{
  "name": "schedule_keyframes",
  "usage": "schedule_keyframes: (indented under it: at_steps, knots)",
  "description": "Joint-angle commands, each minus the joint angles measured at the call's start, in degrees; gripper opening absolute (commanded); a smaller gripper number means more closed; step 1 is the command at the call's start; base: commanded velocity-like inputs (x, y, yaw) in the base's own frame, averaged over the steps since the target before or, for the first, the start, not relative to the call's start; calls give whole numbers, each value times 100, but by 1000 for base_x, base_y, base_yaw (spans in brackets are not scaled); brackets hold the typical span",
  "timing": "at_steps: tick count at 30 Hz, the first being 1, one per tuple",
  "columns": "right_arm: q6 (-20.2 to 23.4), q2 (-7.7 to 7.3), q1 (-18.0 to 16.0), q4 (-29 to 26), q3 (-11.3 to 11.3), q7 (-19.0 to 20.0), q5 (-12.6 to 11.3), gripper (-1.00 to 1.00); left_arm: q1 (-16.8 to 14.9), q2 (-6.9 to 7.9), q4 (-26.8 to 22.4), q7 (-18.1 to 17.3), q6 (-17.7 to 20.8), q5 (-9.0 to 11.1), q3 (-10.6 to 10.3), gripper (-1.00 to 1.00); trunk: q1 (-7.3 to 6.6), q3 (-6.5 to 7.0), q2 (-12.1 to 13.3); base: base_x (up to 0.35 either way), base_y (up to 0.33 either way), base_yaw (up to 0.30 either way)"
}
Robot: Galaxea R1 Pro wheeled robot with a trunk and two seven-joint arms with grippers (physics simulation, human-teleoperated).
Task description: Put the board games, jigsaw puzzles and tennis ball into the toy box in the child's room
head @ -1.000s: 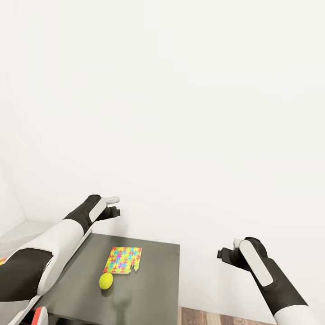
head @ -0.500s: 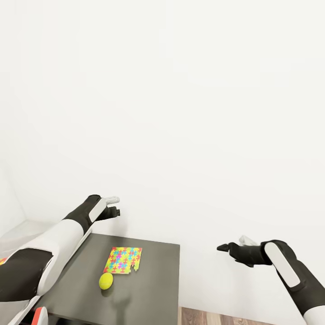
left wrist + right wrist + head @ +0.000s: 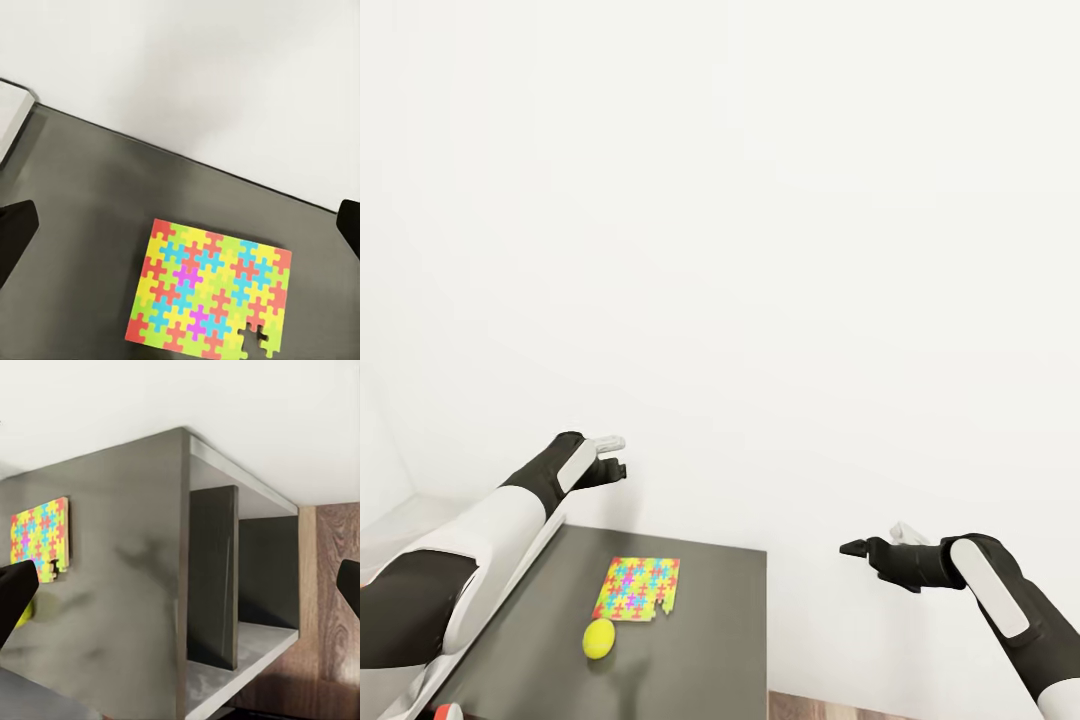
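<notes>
A jigsaw puzzle (image 3: 638, 588), a thin sheet of yellow, pink, blue and green pieces with a notch at one corner, lies flat on the dark grey corner of the table (image 3: 705, 640). Just in front of it rests the yellow-green tennis ball (image 3: 599, 637). My left gripper (image 3: 617, 463) hovers open above the table's far edge by the wall; in the left wrist view the puzzle (image 3: 210, 289) lies below its spread fingers (image 3: 15, 236). My right gripper (image 3: 857, 549) hangs open in the air off the table's right side, holding nothing. The right wrist view takes in the puzzle (image 3: 39, 538) and the table's end.
A plain white wall (image 3: 760, 250) stands close behind the table. A lighter grey stretch of desk (image 3: 395, 520) runs off to the left. Under the dark corner is an open compartment (image 3: 247, 585). Wood plank floor (image 3: 337, 547) lies to the right of the table.
My right forearm has swung outward to the right and its wrist has turned, the gripper staying near the same spot. The camera has shifted a little. The left arm is unchanged.
</notes>
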Motion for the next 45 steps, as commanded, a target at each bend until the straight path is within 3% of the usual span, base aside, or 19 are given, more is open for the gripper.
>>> schedule_keyframes:
  at_steps: [1, 20, 34, 45]
  knots:
    - [13, -3, -2, -1, 9, 27, 27, 100, 0, 5, -10, 41, 18, 61, -41, 100, 3, -3, -5, 28, 17, 0]
    - [22, 3, -3, 0, 9, 38, 19, 100, 20, 35, -9, 12, 70, 61, -54, 100, 3, -57, -5, 3, 2, -15]
    - [22, 38, -7, 0, 9, 38, 26, 100, 64, 81, -7, -383, 38, 44, -64, 100, 3, -183, -5, 0, 0, -6]
    - [16, 60, -4, -2, 14, 38, 43, 100, 71, 74, -8, -413, 19, -184, -64, 100, 3, -277, -5, 0, 0, -95]
